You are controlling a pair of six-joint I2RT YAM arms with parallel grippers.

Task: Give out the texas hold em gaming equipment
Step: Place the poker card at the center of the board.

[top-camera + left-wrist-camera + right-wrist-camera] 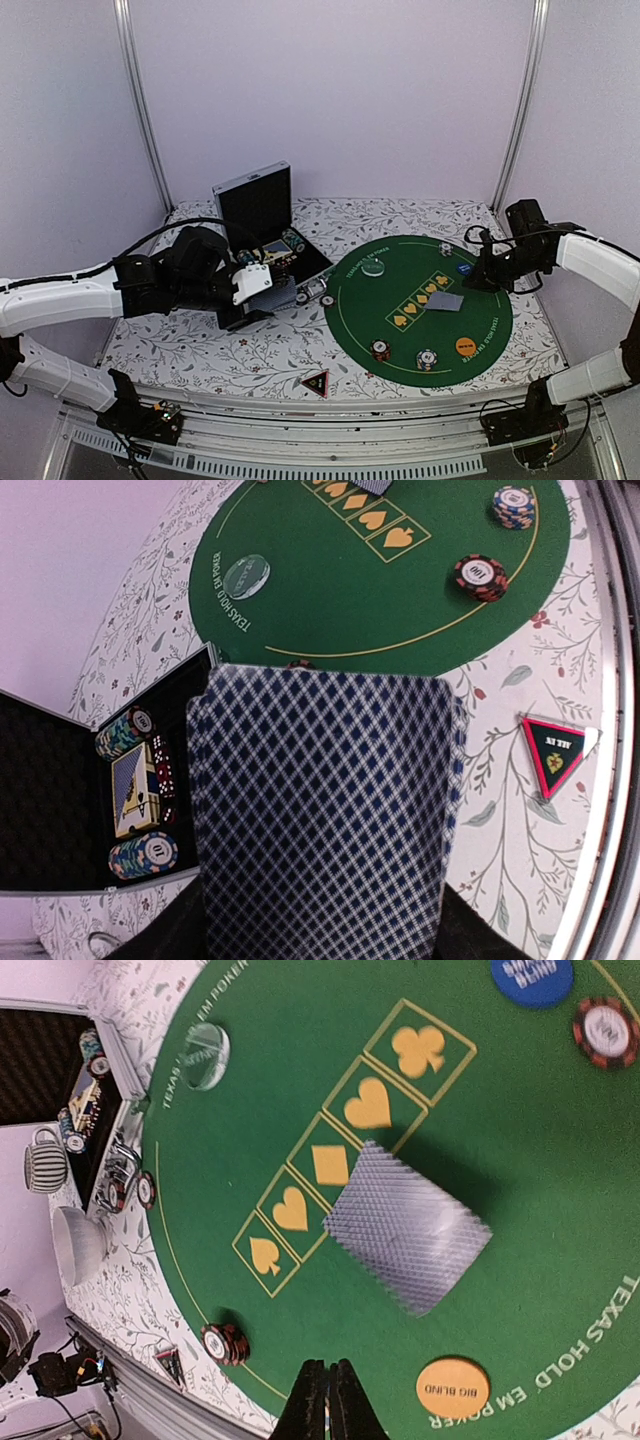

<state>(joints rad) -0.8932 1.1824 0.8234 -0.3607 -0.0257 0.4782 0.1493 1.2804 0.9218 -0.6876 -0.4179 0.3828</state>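
At the far left, the left gripper (252, 284) is seen closed on a deck of cards, which is gripped across its width and held over the floral tablecloth (200, 350), its blue diamond-patterned back filling the left wrist view. Just behind it an open black case (262, 215) is seen, with its lid upright; stacked chips (128, 730), dice (163, 765) and a deck are kept inside. A striped mug (45, 1160) and a white bowl (78, 1245) are shown beside the case in the right wrist view. Near the front table edge, a black triangle (315, 381) with a red border is laid flat on the cloth, apart from the round green mat (350, 320). On the mat, a clear disc (373, 267) is placed at the far left, and two chip stacks (380, 350) are set near the front edge. A single card (447, 301) is falling face down just beside the row of suit boxes, partly over one of them. An orange disc (465, 346) is found near the front right edge, a blue disc (464, 268) at the far right, and another chip (445, 248) at the far edge. The right gripper (490, 277) is held above the mat's right side, its fingers (312, 1405) pressed together with nothing between them.
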